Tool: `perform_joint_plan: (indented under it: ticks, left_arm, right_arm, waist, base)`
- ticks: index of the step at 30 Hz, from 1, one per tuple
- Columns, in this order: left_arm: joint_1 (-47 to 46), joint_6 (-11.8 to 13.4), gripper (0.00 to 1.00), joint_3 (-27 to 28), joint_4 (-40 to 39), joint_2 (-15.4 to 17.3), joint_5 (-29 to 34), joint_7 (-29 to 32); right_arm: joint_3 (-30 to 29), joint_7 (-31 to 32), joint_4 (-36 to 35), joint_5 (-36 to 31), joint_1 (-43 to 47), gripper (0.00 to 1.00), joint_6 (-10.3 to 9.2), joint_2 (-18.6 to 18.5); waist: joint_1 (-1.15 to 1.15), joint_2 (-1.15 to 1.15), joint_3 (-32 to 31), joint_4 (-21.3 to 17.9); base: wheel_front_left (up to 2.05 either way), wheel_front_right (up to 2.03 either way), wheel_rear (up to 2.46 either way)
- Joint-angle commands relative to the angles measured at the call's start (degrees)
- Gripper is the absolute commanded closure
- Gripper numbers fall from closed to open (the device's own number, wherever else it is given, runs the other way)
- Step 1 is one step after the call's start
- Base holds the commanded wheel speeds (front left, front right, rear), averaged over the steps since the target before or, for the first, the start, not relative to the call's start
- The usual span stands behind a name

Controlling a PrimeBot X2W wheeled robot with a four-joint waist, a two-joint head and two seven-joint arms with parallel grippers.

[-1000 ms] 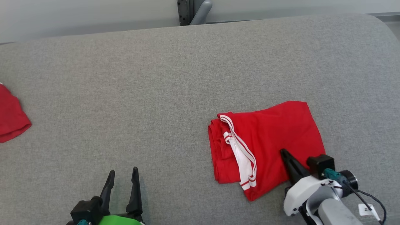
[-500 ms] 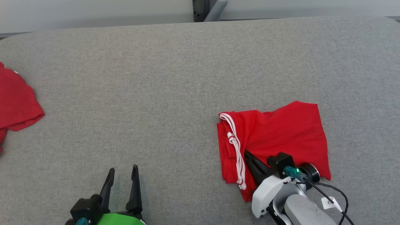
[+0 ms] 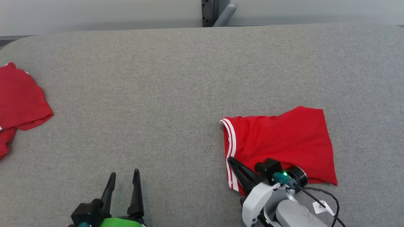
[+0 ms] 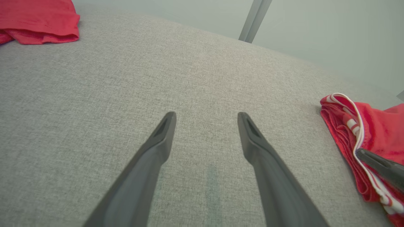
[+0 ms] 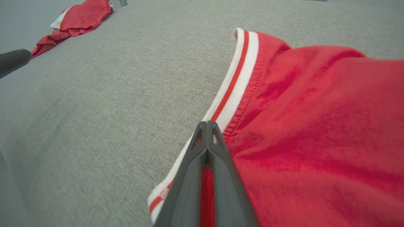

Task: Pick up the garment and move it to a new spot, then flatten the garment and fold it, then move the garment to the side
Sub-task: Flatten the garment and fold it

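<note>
Grey fabric tabletop [image 3: 157, 78], pale wall behind. Red garment [image 3: 284, 142] lies on it at approx 4 o'clock from table centre in head view, folded into a rough rectangle, mostly flat w/ shallow creases toward its 7 o'clock corner. White-and-red striped trim [image 3: 229, 138] runs down its 9 o'clock edge. Right gripper [image 3: 231, 160] sits at that 7 o'clock corner, fingers pressed together, closed, pointing approx 10 o'clock. Rt wrist view puts the tip right on the white band, red cloth spreading to 3 o'clock. Can't tell if any cloth is pinched btwn the fingers. Left gripper [image 3: 124, 172] is at 7 o'clock of head view, well apart from garment, fingers spread wide over bare table. Second red cloth [image 3: 22, 104] lies bunched at table's 9 o'clock edge. Dark post [image 3: 208, 12] stands at 12 o'clock, beyond far edge.
</note>
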Motion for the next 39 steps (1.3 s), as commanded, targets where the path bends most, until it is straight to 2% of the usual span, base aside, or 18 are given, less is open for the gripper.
perform_joint_plan:
  ticks: [1, 10, 13, 14, 15, 16, 17, 20, 21, 28, 33, 39]
  left_arm:
    - [0.49, 0.29, 0.0, -0.1, -0.35, 0.14, -0.34, -0.15]
    - [1.35, 0.34, 0.0, 0.05, -0.03, 0.14, -0.66, -0.15]
    - [1.81, 0.25, 0.0, 0.64, 0.11, 0.14, -0.58, -0.15]
    - [2.02, 0.13, 0.0, 0.95, 0.23, 0.14, -0.38, -0.15]
    - [2.23, 0.04, 0.0, 1.27, 0.28, 0.15, -0.2, -0.15]
    - [2.51, -0.1, 0.0, 1.59, 0.3, 0.14, -0.04, -0.15]
    - [2.78, -0.19, 0.0, 1.86, 0.34, 0.14, 0.25, -0.15]
    - [4.14, -0.67, 0.0, 3.69, 0.5, 0.14, 1.39, -0.15]
    - [4.14, -0.67, 0.0, 3.69, 0.5, 0.14, 1.39, -0.15]
    - [5.8, -1.41, 0.0, 5.93, -1.29, 0.13, 2.67, -0.15]
    - [6.06, -2.51, 0.0, 6.46, -2.18, 0.14, 4.52, -0.15]
    - [6.76, -4.24, 0.0, 7.93, -2.88, 0.14, 6.04, -0.15]
  right_arm:
    - [-0.2, 0.03, -0.67, 0.32, 0.33, 1.0, 0.02, -0.19]
    - [-3.61, 0.83, -1.04, 0.52, 2.26, 1.0, 0.02, -0.75]
    - [-5.7, 0.61, -2.76, 1.03, 4.13, 1.0, 0.01, -2.17]
    - [-6.8, 0.58, -3.46, 0.93, 4.94, 0.74, 0.01, -2.9]
    - [-7.81, 0.52, -4.22, 0.48, 5.72, 0.53, 0.02, -3.56]
    - [-8.97, 0.44, -5.26, 0.1, 6.55, 0.08, 0.02, -4.18]
    - [-10.54, 0.42, -6.29, -0.13, 7.48, 0.0, 0.02, -4.69]
    - [-16.84, 0.01, -11.46, -1.45, 11.48, 0.0, 0.0, -7.04]
    - [-16.84, 0.01, -11.46, -1.45, 11.48, 0.0, 0.0, -7.04]
    - [-30.15, -0.04, -21.81, -5.45, 19.23, 0.0, 0.0, -6.99]
    - [-36.19, -0.06, -25.71, -7.47, 23.3, 0.0, 0.0, -6.54]
    - [-41.07, -0.07, -27.03, -7.63, 26.84, 0.0, 0.0, -6.09]
  waist:
    - [0.0, 0.0, -0.3, -0.24]
    - [0.0, 0.0, -1.7, -1.35]
    - [0.0, 0.0, -2.99, -1.67]
    - [0.0, 0.0, -3.51, -1.84]
    - [0.0, 0.0, -4.0, -2.04]
    - [0.0, 0.0, -4.47, -2.24]
    - [0.0, 0.0, -4.95, -2.47]
    - [0.0, 0.0, -7.04, -3.31]
    - [0.0, 0.0, -7.04, -3.31]
    - [0.0, 0.0, -10.03, -4.21]
    - [0.0, 0.0, -10.95, -3.87]
    - [0.0, 0.0, -12.18, -3.55]
  base:
    - [0.0, 0.0, 0.0]
    - [0.0, 0.0, 0.0]
    - [0.0, 0.0, 0.0]
    - [0.0, 0.0, 0.0]
    - [0.0, 0.0, 0.0]
    - [0.0, 0.0, 0.0]
    - [0.0, 0.0, 0.0]
    - [0.0, 0.0, 0.0]
    - [0.0, 0.0, 0.0]
    - [0.0, 0.0, 0.0]
    - [0.0, 0.0, 0.0]
    - [0.0, 0.0, 0.0]
